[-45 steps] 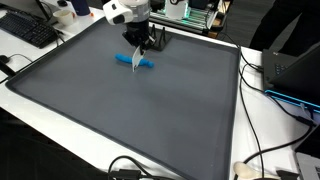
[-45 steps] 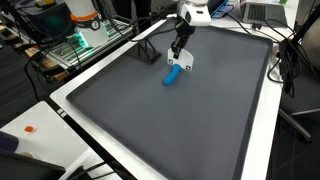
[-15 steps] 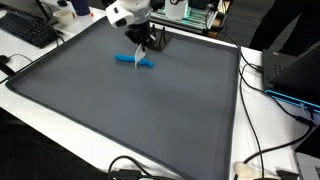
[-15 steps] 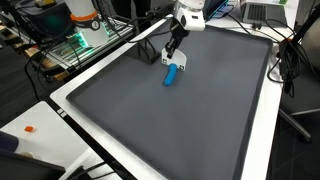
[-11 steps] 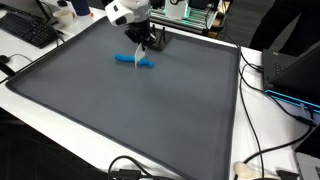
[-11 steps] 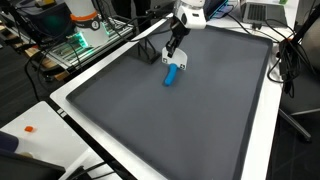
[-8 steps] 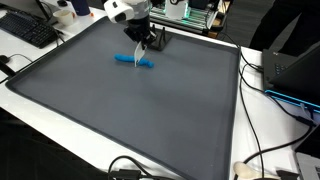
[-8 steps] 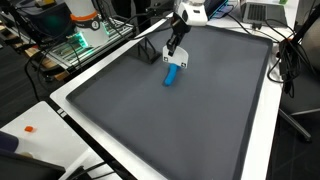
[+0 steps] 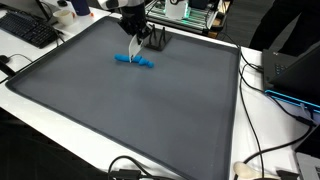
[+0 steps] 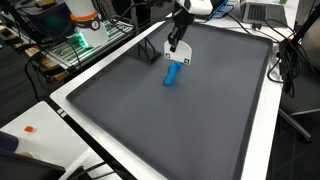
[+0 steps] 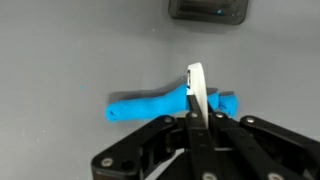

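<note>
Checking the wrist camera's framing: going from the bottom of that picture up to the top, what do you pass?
The jaws shut on a white blade → the blue dough piece → the black box at the top edge.

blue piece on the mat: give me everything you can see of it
The blue piece is a single elongated bar, bright blue and matte, modelling dough by the look of it. One end is blockier, the middle narrows, and no markings can be made out. It lies flat on the dark grey mat, towards the far side in both exterior views. Only the mat clearly touches it. The end effector hangs over one end with a white blade in its fingers; whether the blade touches it cannot be told.
</note>
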